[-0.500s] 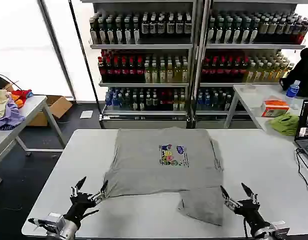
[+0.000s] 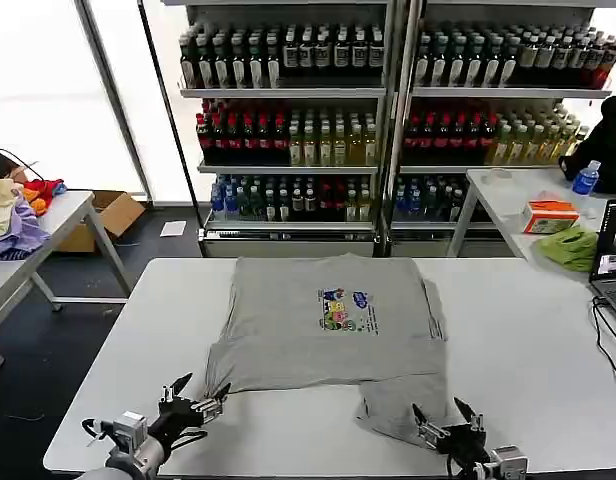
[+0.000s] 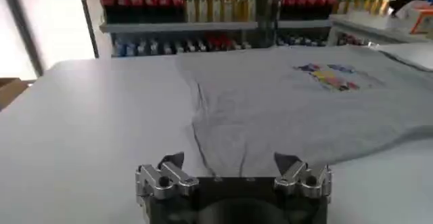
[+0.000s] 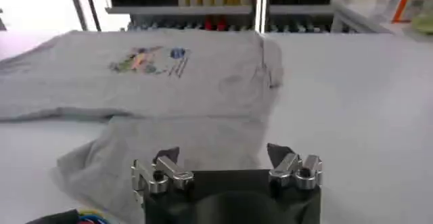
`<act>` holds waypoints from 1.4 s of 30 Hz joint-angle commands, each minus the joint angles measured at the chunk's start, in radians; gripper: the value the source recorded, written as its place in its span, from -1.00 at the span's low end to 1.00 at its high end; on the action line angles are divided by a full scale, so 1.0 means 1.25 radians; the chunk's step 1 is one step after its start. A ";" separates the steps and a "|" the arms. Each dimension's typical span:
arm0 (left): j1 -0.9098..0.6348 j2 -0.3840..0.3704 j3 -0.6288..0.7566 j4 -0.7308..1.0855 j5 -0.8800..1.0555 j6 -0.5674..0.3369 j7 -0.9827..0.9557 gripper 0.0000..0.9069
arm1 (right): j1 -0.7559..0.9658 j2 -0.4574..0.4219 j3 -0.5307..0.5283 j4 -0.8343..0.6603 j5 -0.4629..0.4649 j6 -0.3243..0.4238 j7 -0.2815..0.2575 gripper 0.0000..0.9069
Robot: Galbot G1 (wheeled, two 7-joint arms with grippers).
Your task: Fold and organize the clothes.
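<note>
A light grey short-sleeved shirt (image 2: 318,335) with a small multicoloured chest print (image 2: 346,310) lies spread on the white table (image 2: 528,340). One flap of it (image 2: 398,400) reaches toward the near edge. My left gripper (image 2: 203,392) is open, down at the table top just off the shirt's near left corner. In the left wrist view the left gripper (image 3: 229,161) has the shirt's edge (image 3: 291,103) right in front of it. My right gripper (image 2: 439,413) is open at the near flap. In the right wrist view the right gripper (image 4: 223,154) sits over grey cloth (image 4: 183,144).
Shelves of bottles (image 2: 388,110) stand behind the table. A side table on the left holds purple, red and yellow garments (image 2: 18,215). At the right are a lime-green cloth (image 2: 571,247), an orange box (image 2: 550,215), a water bottle (image 2: 585,180) and a laptop (image 2: 614,262).
Both grippers have shifted inward along the table's near edge: the left one to the right toward the shirt's corner, the right one to the left onto the flap. The shirt has not moved.
</note>
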 commanded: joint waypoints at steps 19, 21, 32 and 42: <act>-0.075 -0.015 0.054 0.095 -0.044 0.021 -0.019 -0.98 | -0.006 0.009 -0.040 -0.010 0.012 -0.035 0.015 -1.00; -0.067 -0.016 0.054 0.090 -0.044 0.020 -0.017 -0.98 | -0.005 0.007 -0.039 -0.013 0.015 -0.028 0.011 -1.00; -0.003 -0.044 0.031 0.023 -0.037 0.004 -0.037 -0.98 | -0.047 -0.010 -0.022 0.012 0.077 0.025 -0.032 -1.00; 0.101 -0.066 -0.016 -0.117 -0.025 0.020 -0.047 -0.98 | -0.203 -0.033 0.011 0.103 0.109 0.060 -0.063 -1.00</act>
